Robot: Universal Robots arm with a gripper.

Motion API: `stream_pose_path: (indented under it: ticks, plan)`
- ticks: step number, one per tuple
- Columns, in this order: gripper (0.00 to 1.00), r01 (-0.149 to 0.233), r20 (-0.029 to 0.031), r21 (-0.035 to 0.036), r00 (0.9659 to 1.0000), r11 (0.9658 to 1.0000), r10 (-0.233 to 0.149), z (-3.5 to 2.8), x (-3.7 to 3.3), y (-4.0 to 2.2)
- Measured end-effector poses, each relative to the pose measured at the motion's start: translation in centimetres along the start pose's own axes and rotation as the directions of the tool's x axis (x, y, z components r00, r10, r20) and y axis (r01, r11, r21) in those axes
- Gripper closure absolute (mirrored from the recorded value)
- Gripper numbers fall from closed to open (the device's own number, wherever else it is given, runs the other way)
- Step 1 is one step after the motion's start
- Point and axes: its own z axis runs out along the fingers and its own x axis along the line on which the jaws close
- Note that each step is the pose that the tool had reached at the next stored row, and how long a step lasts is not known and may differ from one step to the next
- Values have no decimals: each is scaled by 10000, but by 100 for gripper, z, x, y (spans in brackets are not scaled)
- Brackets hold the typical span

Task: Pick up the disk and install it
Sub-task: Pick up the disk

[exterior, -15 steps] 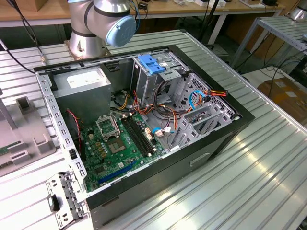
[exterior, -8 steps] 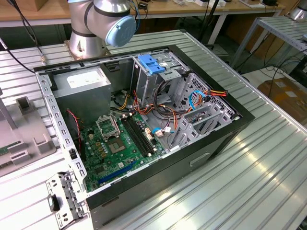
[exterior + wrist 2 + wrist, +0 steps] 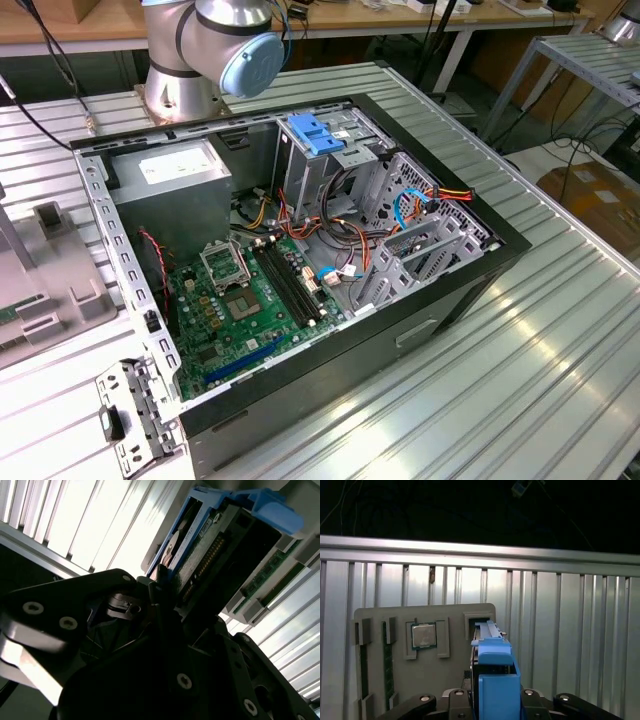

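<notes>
First wrist view is showing the gripper straddling the disk. Its black fingers are pressing against both flanks of the blue carrier frame with no gap showing, so the gripper is pinching the disk. The disk is standing on edge, with its far end reaching into a raised slot of the grey fixture tray. The tray is lying on the ribbed aluminium table. A processor chip is resting in a square recess of the tray, just beside the disk's slot. Two green memory modules are lying in narrow slots on the chip's other side.

In the second wrist view the disk is presenting its connector end, and the pale tray walls are flanking it. One fingertip is touching the edge of the blue frame.

In the exterior view the open computer case is lying on its side on the table. The arm's base is standing just behind it. Inside the case:
- The motherboard is lying flat.
- The power supply is sitting in the corner nearest the arm's base.
- The metal drive cage is carrying a blue bracket on top.

Part of a grey tray is lying at the exterior view's left edge, beside the case.
</notes>
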Motion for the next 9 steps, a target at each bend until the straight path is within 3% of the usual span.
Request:
stream_pose_path:
  ticks: [9]
  plan:
    - [63, 1, 0, 0, 10000, 10000, -1, -63, -3, 1]
